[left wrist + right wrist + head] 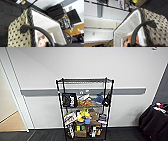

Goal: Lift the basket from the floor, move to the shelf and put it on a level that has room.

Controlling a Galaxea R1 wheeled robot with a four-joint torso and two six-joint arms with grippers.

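Basket point(18, 36) count one, shelf point(84, 107) one, loop handles two; gripper states both impossible to tell.

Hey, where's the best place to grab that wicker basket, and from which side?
Probably by the two black loop handles, one at each short end: one handle arches over the dark rim in the left wrist view, the other in the right. Come from above at both ends, which should keep the basket level.
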